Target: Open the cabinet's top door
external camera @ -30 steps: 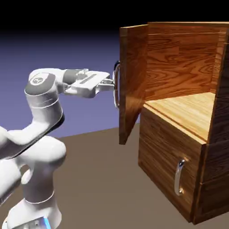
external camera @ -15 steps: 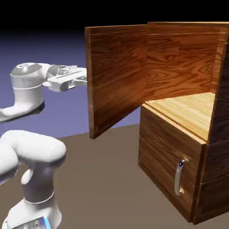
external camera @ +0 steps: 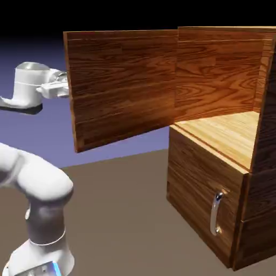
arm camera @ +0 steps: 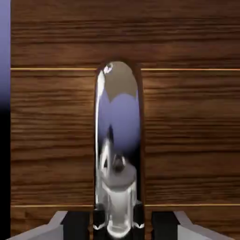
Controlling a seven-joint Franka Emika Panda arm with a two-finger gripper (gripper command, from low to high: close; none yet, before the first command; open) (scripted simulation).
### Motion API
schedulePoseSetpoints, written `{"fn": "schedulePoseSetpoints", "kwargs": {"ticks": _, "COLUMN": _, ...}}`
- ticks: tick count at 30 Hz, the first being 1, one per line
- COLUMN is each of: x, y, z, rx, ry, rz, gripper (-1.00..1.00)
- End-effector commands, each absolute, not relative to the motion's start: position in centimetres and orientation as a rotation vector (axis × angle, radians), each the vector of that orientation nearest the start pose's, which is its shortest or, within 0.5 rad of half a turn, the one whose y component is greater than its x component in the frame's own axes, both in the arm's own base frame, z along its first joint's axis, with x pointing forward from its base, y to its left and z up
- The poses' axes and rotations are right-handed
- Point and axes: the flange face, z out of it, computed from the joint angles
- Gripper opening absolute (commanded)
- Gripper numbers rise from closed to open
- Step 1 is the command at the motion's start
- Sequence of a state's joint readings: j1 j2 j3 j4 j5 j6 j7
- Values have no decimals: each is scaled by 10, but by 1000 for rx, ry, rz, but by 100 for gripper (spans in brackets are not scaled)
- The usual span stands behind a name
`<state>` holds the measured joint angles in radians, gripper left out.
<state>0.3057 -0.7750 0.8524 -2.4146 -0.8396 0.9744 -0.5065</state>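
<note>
A: Nearest items first?
B: Lower panel (external camera: pixel 199 191): shut, brown wood grain, with short curved silver handle (external camera: pixel 216 213) near its outer edge. Alongside, on the brown table (external camera: pixel 124 215), smooth white arm (external camera: pixel 46 188), partly cut off at the exterior view's left.

A: Position of the top door (external camera: pixel 124 89)?
B: Open, hinged at the far front edge of the cabinet (external camera: pixel 210 151). Swung wider than in the earlier frames, free edge now further toward the exterior view's left. Flat, tall, dark striped grain. Pale wood shelf (external camera: pixel 223 129) exposed inside.

A: And beyond it?
B: Gripper (arm camera: pixel 120 225), fingertips hidden behind the door in the exterior view. In the hand view, clenched on the long bar handle (arm camera: pixel 119 103): rounded, mirror-bright, upright in that view.

A: Obstructions?
B: Door panel across the line of sight to the fingertips. Farthest back, plain blue-violet backdrop (external camera: pixel 40 129), black above.
</note>
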Motion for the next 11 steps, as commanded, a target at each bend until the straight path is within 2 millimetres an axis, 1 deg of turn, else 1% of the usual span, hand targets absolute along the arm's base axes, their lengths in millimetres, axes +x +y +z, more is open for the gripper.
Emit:
{"fn": "schedulePoseSetpoints", "kwargs": {"ticks": 1, "x": 141, "y": 250, "z": 553, "rx": 1397, "ry": 758, "rz": -452, "gripper": -100}}
{"fn": "schedulePoseSetpoints", "kwargs": {"ticks": 6, "x": 150, "y": 288, "z": 553, "rx": 1439, "ry": 689, "rz": -531, "gripper": -100}}
{"fn": "schedulePoseSetpoints", "kwargs": {"ticks": 10, "x": 157, "y": 311, "z": 553, "rx": 1463, "ry": 648, "rz": -577, "gripper": -100}}
{"fn": "schedulePoseSetpoints", "kwargs": {"ticks": 11, "x": 157, "y": 311, "z": 553, "rx": 1463, "ry": 648, "rz": -577, "gripper": 100}}
